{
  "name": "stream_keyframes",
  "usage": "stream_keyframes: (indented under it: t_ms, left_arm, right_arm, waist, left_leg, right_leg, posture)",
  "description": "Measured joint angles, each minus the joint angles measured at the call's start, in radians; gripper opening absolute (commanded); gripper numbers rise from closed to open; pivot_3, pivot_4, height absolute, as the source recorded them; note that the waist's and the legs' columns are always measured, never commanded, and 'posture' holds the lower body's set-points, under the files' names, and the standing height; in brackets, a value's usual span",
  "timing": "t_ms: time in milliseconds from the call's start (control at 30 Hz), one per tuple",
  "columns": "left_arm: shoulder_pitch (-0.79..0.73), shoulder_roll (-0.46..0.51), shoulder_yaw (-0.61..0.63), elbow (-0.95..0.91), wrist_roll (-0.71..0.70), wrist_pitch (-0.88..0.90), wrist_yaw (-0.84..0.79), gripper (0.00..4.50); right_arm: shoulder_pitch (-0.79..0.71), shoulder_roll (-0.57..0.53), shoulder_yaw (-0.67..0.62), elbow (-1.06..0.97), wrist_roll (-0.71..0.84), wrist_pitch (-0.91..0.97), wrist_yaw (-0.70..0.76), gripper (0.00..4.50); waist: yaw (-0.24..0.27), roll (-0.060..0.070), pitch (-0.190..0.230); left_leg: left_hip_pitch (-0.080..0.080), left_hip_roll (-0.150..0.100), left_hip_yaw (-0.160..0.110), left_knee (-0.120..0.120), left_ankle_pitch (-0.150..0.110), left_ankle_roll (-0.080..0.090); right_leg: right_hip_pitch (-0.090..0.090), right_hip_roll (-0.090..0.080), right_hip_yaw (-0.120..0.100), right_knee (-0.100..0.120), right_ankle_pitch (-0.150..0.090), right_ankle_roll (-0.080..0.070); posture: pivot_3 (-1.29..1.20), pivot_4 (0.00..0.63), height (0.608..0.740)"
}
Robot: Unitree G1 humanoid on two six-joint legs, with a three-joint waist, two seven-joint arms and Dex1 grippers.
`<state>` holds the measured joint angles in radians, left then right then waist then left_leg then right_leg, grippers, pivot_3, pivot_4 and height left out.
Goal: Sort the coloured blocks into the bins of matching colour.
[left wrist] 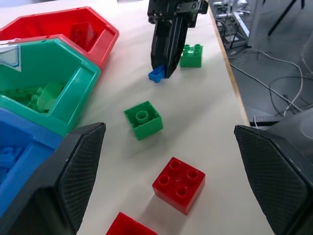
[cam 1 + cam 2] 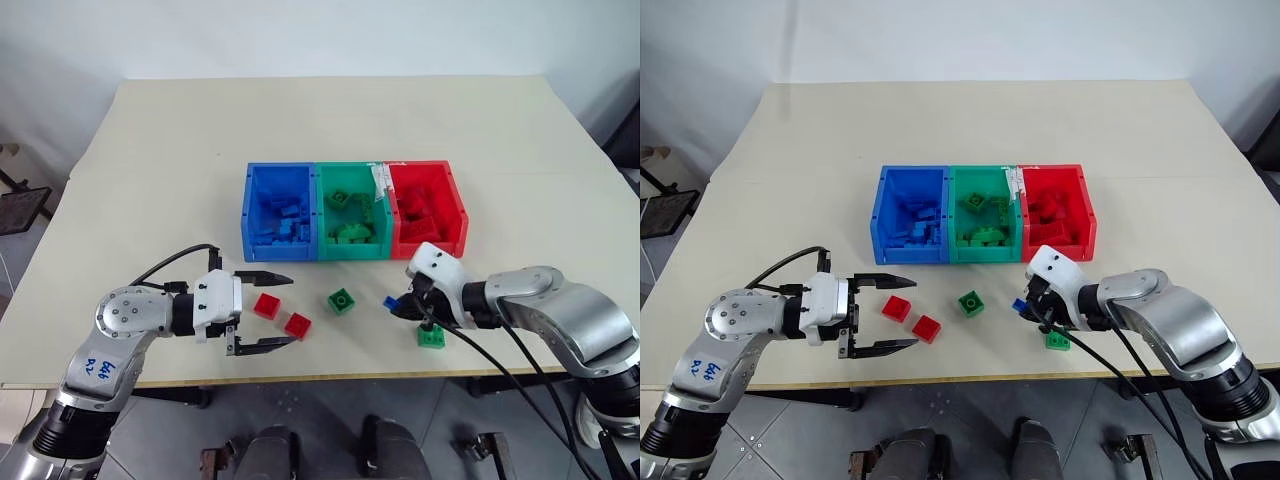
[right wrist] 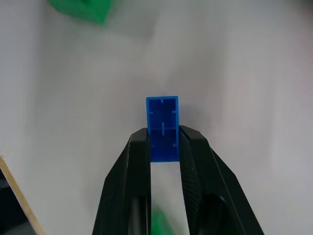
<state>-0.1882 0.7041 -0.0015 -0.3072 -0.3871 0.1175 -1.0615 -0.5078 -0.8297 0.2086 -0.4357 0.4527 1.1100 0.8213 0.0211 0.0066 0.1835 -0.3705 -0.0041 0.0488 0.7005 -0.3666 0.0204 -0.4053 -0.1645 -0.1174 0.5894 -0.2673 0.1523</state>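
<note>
R gripper (image 3: 164, 142) clamped on small blue block (image 3: 162, 127), held by its two long sides just above the table (image 2: 150, 140), in front of the red bin (image 2: 428, 205). Grip looks centred but shallow; block sticks out past the tips. Rec: lift straight up before traversing, carry over green bin (image 2: 350, 210) to blue bin (image 2: 277, 210), release low inside. L gripper (image 2: 262, 312) wide apart, empty, near two red blocks (image 2: 281, 315), front of blue bin.
</note>
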Motion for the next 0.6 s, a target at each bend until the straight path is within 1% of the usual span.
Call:
stream_keyframes:
  t_ms: [33, 100, 133, 233, 267, 333, 500, 533, 600]
  left_arm:
    - [0.005, -0.001, 0.010, 0.005, -0.001, 0.002, 0.009, 4.50]
    - [0.032, -0.009, 0.052, 0.012, -0.010, 0.007, 0.037, 4.50]
    - [0.055, -0.021, 0.085, 0.021, -0.018, 0.008, 0.059, 4.50]
    - [0.097, -0.047, 0.185, 0.066, -0.039, 0.016, 0.129, 4.50]
    - [0.099, -0.048, 0.200, 0.074, -0.042, 0.020, 0.140, 4.50]
    - [0.141, -0.030, 0.243, 0.081, -0.045, 0.025, 0.144, 4.50]
    - [0.186, -0.020, 0.258, 0.084, -0.040, 0.021, 0.144, 4.50]
    - [0.188, -0.020, 0.258, 0.082, -0.039, 0.019, 0.145, 4.50]
    - [0.194, -0.020, 0.258, 0.078, -0.036, 0.014, 0.150, 4.50]
  right_arm:
    - [-0.016, 0.025, -0.018, 0.014, 0.010, -0.019, 0.007, 0.42]
    - [-0.101, 0.098, -0.029, 0.053, 0.020, -0.058, 0.007, 0.42]
    - [-0.176, 0.163, -0.027, 0.087, 0.018, -0.091, -0.002, 0.42]
    - [-0.378, 0.361, -0.011, 0.229, -0.033, -0.224, -0.066, 0.42]
    - [-0.410, 0.389, -0.007, 0.260, -0.053, -0.263, -0.082, 0.42]
    - [-0.480, 0.463, 0.025, 0.389, -0.116, -0.361, -0.118, 0.42]
    - [-0.583, 0.605, 0.082, 0.723, -0.253, -0.571, -0.162, 0.42]
    - [-0.589, 0.619, 0.091, 0.765, -0.270, -0.601, -0.163, 0.42]
    - [-0.592, 0.639, 0.097, 0.835, -0.296, -0.647, -0.156, 1.16]
  waist:
    - [-0.001, 0.000, 0.000]
    - [-0.014, 0.000, 0.000]
    - [-0.028, 0.000, 0.000]
    - [-0.048, 0.000, 0.000]
    - [-0.048, 0.000, 0.000]
    - [-0.048, -0.001, -0.001]
    - [-0.051, -0.001, -0.001]
    - [-0.052, -0.001, -0.001]
    - [-0.052, -0.001, -0.001]
  left_leg:
    - [0.000, 0.000, 0.000, 0.000, 0.000, 0.000]
    - [0.001, 0.001, 0.001, 0.000, 0.000, 0.000]
    - [0.002, 0.001, 0.002, 0.000, 0.000, 0.000]
    - [0.001, 0.002, 0.001, -0.001, 0.001, -0.002]
    - [0.001, 0.002, 0.000, -0.001, 0.001, -0.002]
    - [0.001, 0.002, 0.001, -0.002, 0.000, -0.003]
    - [0.000, 0.001, 0.001, -0.003, -0.001, -0.003]
    - [0.000, 0.001, 0.001, -0.003, -0.001, -0.003]
    - [0.000, 0.001, 0.001, -0.003, 0.000, -0.003]
  right_leg:
    - [0.000, 0.000, 0.000, 0.000, 0.000, 0.000]
    - [-0.001, 0.000, 0.001, 0.000, 0.000, 0.000]
    - [-0.002, 0.000, 0.002, 0.001, 0.000, 0.000]
    - [-0.005, 0.001, 0.001, 0.006, 0.001, -0.001]
    - [-0.005, 0.001, 0.000, 0.007, 0.001, -0.001]
    - [-0.005, 0.001, -0.003, 0.009, 0.001, -0.001]
    - [-0.005, 0.000, -0.006, 0.009, 0.001, -0.001]
    - [-0.005, 0.000, -0.006, 0.009, 0.001, -0.001]
    - [-0.005, 0.000, -0.008, 0.009, 0.001, -0.001]
  posture:
    - [0.00, 0.150, 0.740]
    - [0.00, 0.150, 0.740]
    - [0.00, 0.150, 0.740]
    - [0.00, 0.150, 0.740]
    - [0.00, 0.150, 0.740]
    - [0.00, 0.150, 0.740]
    - [0.00, 0.150, 0.740]
    - [0.00, 0.150, 0.740]
    - [0.00, 0.150, 0.740]
